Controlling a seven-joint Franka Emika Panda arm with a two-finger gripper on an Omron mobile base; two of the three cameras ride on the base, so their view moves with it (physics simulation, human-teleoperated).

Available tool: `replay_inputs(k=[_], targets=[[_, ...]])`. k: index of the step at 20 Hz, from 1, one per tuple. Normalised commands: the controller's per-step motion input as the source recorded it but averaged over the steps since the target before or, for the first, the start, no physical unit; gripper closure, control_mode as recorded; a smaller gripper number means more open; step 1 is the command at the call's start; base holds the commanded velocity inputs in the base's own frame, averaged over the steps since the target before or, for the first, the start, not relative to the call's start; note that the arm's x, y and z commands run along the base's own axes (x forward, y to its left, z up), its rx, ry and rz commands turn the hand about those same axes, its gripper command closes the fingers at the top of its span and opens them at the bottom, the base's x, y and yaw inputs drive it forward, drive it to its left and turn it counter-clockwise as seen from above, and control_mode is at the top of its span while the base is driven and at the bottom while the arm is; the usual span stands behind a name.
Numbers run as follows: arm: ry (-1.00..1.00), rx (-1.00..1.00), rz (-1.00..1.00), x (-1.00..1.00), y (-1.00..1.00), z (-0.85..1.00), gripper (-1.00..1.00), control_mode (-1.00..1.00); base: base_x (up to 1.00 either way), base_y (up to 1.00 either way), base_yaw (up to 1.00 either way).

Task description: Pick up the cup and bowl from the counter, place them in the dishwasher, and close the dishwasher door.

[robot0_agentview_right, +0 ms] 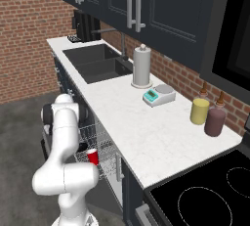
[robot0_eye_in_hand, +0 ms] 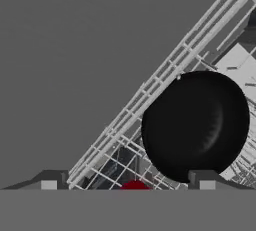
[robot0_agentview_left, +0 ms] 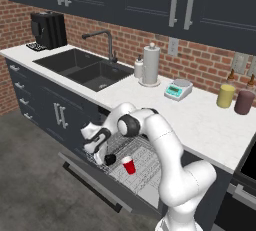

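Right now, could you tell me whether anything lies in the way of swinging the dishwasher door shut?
Yes. The rack is pulled out over the lowered door, with the cup and bowl in it, and the arm's claw hangs over the rack. The arm must withdraw and the rack slide in first.

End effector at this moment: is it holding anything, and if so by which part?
Nothing is held. The end effector stands open over the dishwasher rack, with the black bowl lying free in the rack between and beyond its fingertips.

Kitchen: sink (robot0_agentview_left: pixel 82 67), stove (robot0_agentview_right: pixel 205 195), counter (robot0_agentview_left: pixel 200 120).
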Motion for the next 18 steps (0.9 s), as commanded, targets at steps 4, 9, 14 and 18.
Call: replay_inputs(k=[4, 9, 14, 18], targets=[[-0.12, 0.07, 0.08, -0.90, 0.32, 0.36, -1.00, -1.00, 0.00, 0.00, 0.00], [-0.01, -0.01, 0.07, -0.04, 0.33, -0.69, -1.00, -1.00, 0.00, 0.00, 0.00], [-0.06, -0.09, 0.12, 0.18, 0.01, -0.91, -1.00, -1.00, 0.00, 0.00, 0.00], [-0.07, -0.08, 0.18, 0.23, -0.28, -0.72, -1.00, -1.00, 0.00, 0.00, 0.00]])
